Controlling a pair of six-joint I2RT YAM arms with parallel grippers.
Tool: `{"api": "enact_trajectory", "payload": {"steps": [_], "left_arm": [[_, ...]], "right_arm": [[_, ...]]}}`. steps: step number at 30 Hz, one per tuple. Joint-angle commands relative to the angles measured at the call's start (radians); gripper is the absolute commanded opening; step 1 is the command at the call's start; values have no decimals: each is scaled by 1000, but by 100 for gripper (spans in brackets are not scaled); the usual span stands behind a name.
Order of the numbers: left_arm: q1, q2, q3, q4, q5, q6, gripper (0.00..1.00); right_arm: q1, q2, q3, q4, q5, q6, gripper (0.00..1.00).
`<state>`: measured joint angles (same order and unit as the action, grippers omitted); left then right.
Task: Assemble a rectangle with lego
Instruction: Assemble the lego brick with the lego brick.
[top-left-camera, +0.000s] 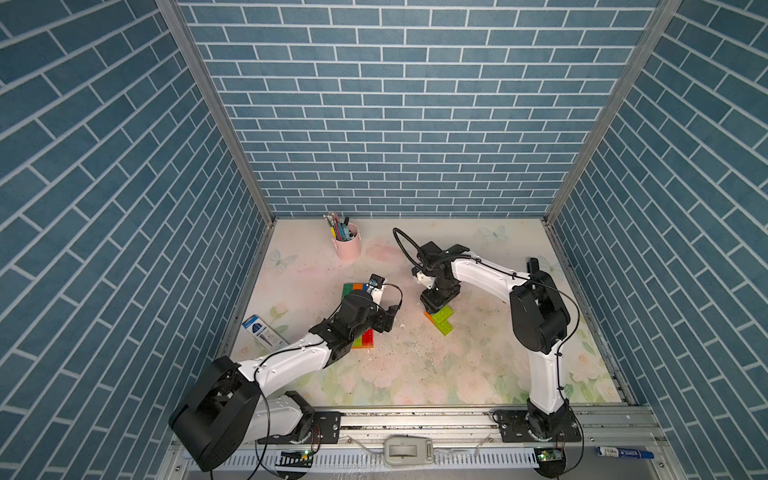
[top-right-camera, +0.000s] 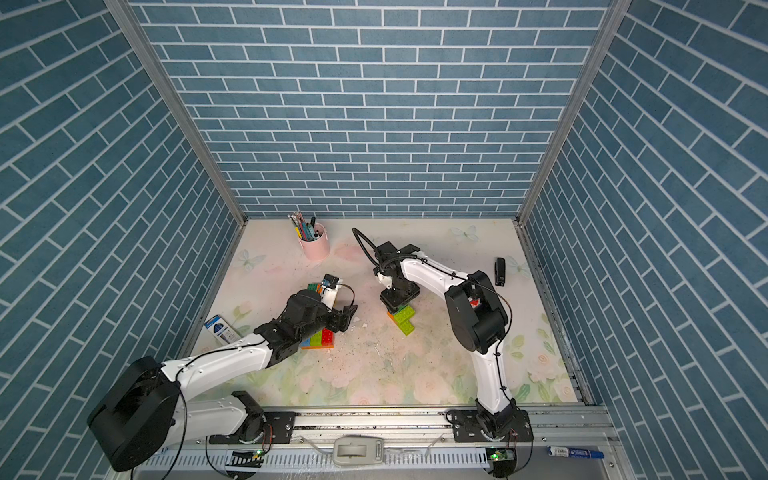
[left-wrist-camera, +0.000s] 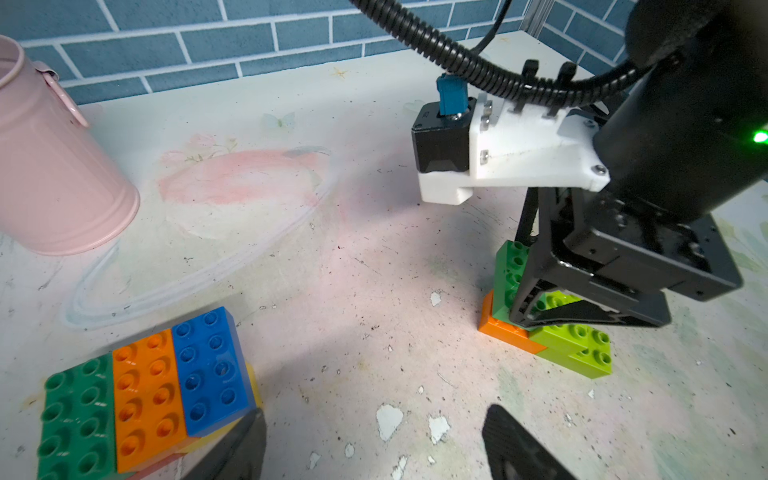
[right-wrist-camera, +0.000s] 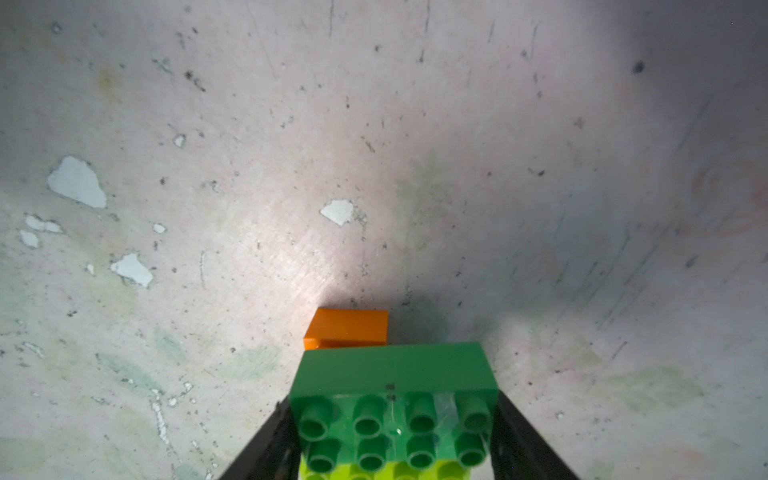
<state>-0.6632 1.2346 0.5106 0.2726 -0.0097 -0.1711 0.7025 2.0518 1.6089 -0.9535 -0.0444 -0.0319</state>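
Observation:
A flat block of lego lies at the left, with dark green (left-wrist-camera: 75, 415), orange (left-wrist-camera: 145, 395) and blue (left-wrist-camera: 212, 370) bricks side by side. In both top views my left arm covers its middle, so only its far end (top-left-camera: 353, 288) and its red and green near end (top-left-camera: 365, 338) (top-right-camera: 322, 338) show. My left gripper (left-wrist-camera: 374, 444) (top-left-camera: 390, 316) stands open beside the blue brick, with only bare table between its fingers. Further right, my right gripper (right-wrist-camera: 395, 436) (top-left-camera: 432, 309) is shut on a dark green brick (right-wrist-camera: 395, 374) (left-wrist-camera: 513, 266). That brick sits over an orange brick (right-wrist-camera: 349, 328) (left-wrist-camera: 503, 328), against lime bricks (top-left-camera: 442, 324) (left-wrist-camera: 577, 349).
A pink pen cup (top-left-camera: 347, 246) (left-wrist-camera: 54, 166) stands at the back left. A blue and white box (top-left-camera: 264, 330) lies by the left wall. A small black object (top-right-camera: 500, 271) sits at the far right. Blue brick-patterned walls close in three sides, and a metal rail (top-left-camera: 415, 419) runs along the front.

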Motion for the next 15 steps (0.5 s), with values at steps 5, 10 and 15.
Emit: {"api": "enact_trajectory", "payload": {"steps": [5, 10, 15], "left_arm": [[7, -7, -20, 24, 5, 2, 83], [7, -6, -23, 27, 5, 2, 83], [7, -6, -24, 33, 5, 2, 83]], "right_arm": [[10, 21, 2, -34, 20, 32, 0], [14, 13, 6, -39, 22, 48, 0], [18, 14, 10, -46, 23, 61, 0]]}}
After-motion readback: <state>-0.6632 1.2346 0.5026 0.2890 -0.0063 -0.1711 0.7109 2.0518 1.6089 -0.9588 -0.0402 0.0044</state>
